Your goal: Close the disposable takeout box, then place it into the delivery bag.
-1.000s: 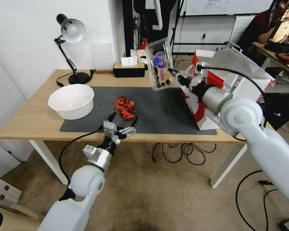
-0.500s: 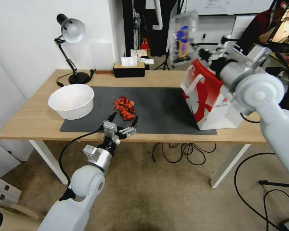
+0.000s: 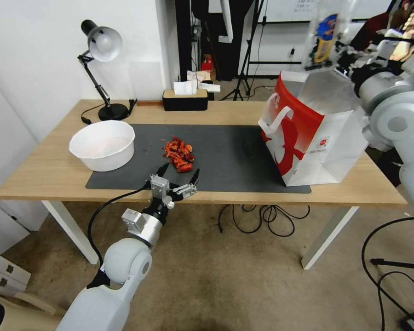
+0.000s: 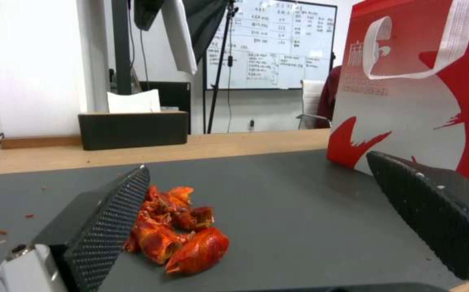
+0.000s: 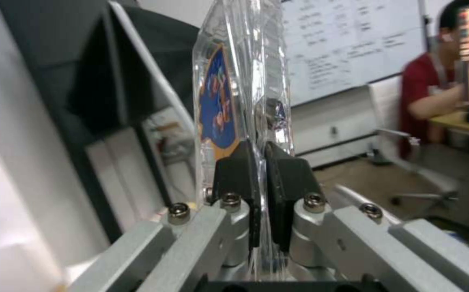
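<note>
Takeout box (image 3: pixel 325 39), closed and stood on edge, hangs in the air above the open mouth of the delivery bag (image 3: pixel 315 138) at the table's right end, pinched by its rim in the right gripper (image 5: pixel 260 190). Left gripper (image 3: pixel 178 177) waits at the near table edge, jaws spread, just short of the red crayfish scraps (image 3: pixel 178 154) on the dark mat (image 3: pixel 234 154).

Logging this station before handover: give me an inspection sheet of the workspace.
Surface: wooden table with dark mat.
Job's things: takeout box closed, held on edge above the open delivery bag.
Clutter: white bowl, red food scraps, desk lamp, tissue box.
Grippers: right gripper pinching the box's edge; left gripper open at the table's near edge.
Cables: loops on the floor.
Surroundings: whiteboard.
</note>
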